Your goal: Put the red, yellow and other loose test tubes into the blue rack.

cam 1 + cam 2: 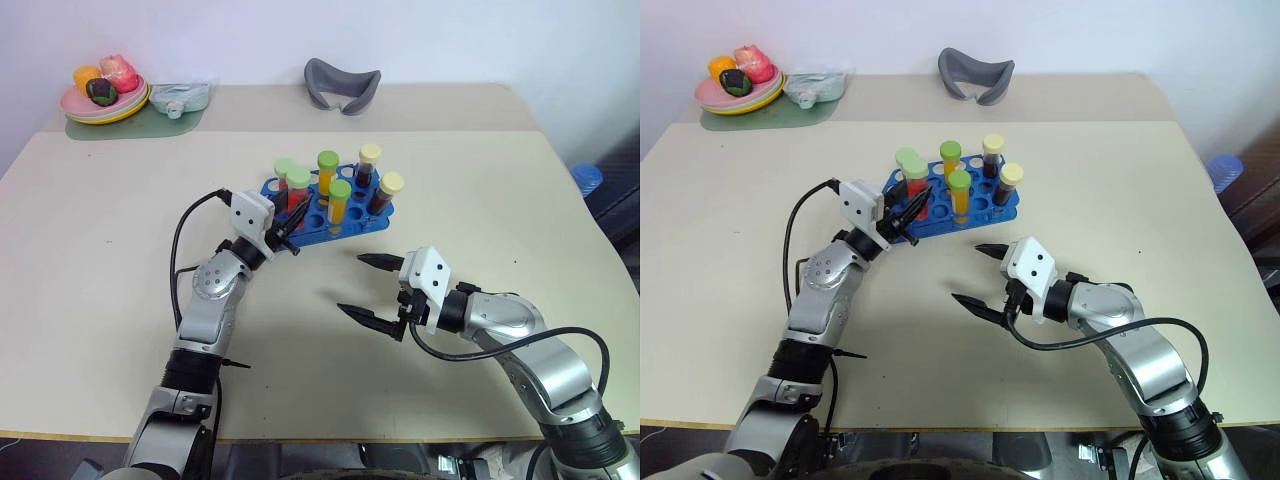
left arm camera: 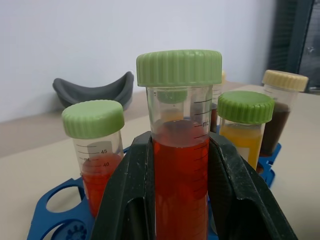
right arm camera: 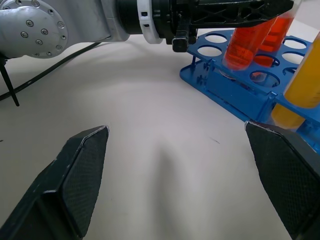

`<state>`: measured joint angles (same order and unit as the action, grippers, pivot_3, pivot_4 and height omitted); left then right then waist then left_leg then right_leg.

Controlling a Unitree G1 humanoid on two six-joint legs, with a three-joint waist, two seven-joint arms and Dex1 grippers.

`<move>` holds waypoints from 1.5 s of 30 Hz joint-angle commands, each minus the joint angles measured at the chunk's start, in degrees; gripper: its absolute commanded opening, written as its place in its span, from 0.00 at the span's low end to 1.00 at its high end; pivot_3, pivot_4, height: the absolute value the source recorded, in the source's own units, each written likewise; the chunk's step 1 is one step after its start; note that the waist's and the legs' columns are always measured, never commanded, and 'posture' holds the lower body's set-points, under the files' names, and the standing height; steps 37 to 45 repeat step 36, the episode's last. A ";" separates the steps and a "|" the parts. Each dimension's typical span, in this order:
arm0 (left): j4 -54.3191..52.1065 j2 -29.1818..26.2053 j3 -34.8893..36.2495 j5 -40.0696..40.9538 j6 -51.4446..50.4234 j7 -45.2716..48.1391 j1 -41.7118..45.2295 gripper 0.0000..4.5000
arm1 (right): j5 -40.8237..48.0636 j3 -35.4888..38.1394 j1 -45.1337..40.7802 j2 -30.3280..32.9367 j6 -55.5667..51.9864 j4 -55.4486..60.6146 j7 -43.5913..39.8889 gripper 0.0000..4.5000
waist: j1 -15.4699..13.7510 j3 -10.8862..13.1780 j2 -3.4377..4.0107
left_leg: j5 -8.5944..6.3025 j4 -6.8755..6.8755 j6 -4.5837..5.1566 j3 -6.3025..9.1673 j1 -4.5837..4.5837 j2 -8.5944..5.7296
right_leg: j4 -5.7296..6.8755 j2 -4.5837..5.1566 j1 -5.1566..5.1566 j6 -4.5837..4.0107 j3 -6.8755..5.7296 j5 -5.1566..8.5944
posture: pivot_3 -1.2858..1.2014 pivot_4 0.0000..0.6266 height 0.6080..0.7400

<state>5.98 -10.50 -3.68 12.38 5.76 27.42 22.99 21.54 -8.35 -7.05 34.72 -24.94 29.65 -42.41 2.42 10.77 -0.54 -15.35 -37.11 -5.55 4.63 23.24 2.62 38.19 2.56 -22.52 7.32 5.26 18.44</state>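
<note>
The blue rack stands mid-table and holds several capped test tubes: red, yellow and dark-brown. My left gripper is at the rack's near-left corner. Its fingers press against both sides of a red test tube with a light-green cap. That tube leans, with its lower end in the second hole of the rack's near row. A second red tube stands just behind it. My right gripper hovers open over bare table in front of the rack, with nothing between its fingers.
At the back left, a plate of toy food sits on a green mat beside a teal packet. A grey curved object lies at the back centre. A blue object stands off the table's right edge.
</note>
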 commanded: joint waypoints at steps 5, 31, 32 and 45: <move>-3.24 -0.57 2.04 -2.52 3.03 -3.05 0.19 0.99 | 0.57 0.79 -0.53 -0.37 0.38 2.43 -0.02 1.00 | 0.07 0.00 0.00 | 0.00 0.00 0.00 0.00 -0.01 0.00 | 0.00 0.00 0.00 0.00 0.00 0.00 | 0.52 0.24 1.00; -22.81 -25.88 26.85 13.86 -14.73 13.54 -34.98 0.99 | 4.00 26.25 9.23 10.49 3.42 -8.91 -7.07 1.00 | 0.03 0.00 0.01 | -0.16 0.06 0.28 -0.05 -0.16 0.04 | -0.03 -0.01 0.16 -0.02 0.02 0.01 | 0.52 0.24 1.00; -23.06 -25.64 26.51 13.66 -14.72 13.39 -35.09 0.99 | 4.00 26.31 9.27 10.45 3.60 -9.25 -7.20 1.00 | 0.03 0.00 0.01 | -0.16 0.06 0.28 -0.05 -0.16 0.04 | -0.04 0.00 0.17 -0.02 0.02 0.01 | 0.52 0.24 1.00; -23.36 -24.51 25.69 12.55 -14.72 12.65 -35.36 0.99 | 3.66 25.19 8.55 9.99 3.66 -9.58 -7.05 1.00 | 0.10 0.00 0.01 | -0.16 0.06 0.28 -0.05 -0.18 0.04 | -0.04 -0.01 0.18 -0.02 0.02 0.01 | 0.52 0.24 1.00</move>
